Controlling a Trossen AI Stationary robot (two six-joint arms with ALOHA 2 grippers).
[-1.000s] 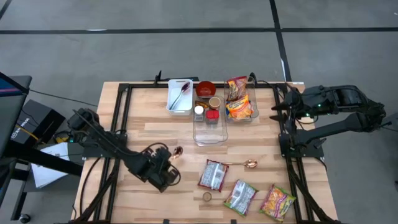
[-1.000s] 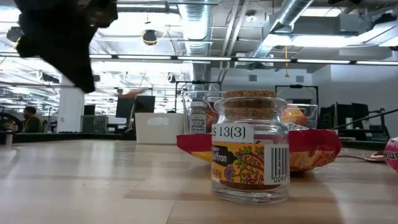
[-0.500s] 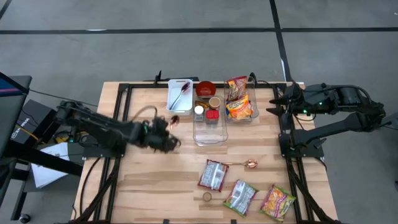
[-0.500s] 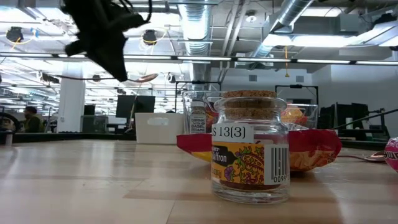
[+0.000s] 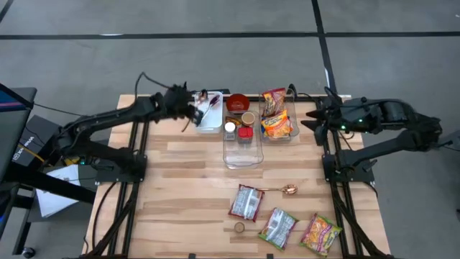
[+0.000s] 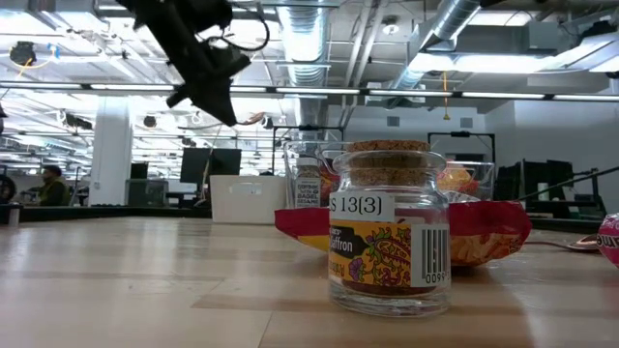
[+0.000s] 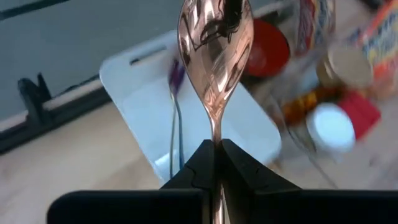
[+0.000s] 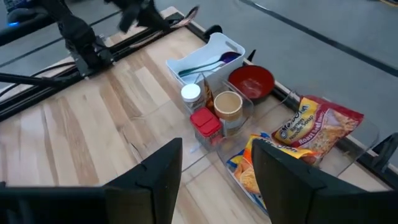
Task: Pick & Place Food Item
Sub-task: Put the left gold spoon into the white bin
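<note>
Your left gripper (image 7: 215, 163) is clamped on the handle of a copper spoon (image 7: 215, 43), bowl pointing out ahead of the fingers, and it hangs over the white tray (image 5: 208, 121) at the far edge of the table; I read that as the carry ending just above the drop spot. The tray already has a purple utensil (image 7: 176, 106) lying in it, so it looks like the cutlery bin, which fits the spoon going there. Your right gripper (image 5: 317, 122) waits at the far right edge, fingers apart and holding nothing. Sorting logic shows elsewhere: spice jars (image 8: 205, 109) stand in one clear bin (image 5: 241, 155), noodle packs (image 5: 276, 114) lie in the next, red bowl (image 5: 238, 103) behind them. Not yet sorted at the near side: three snack packets (image 5: 278, 226), a second copper spoon (image 5: 279, 190), a cork-topped saffron jar (image 6: 389, 227). Surface is a light wood table (image 5: 180, 165) on a black frame. Beyond it is an open workspace with exposed ducts and strip lights.
</note>
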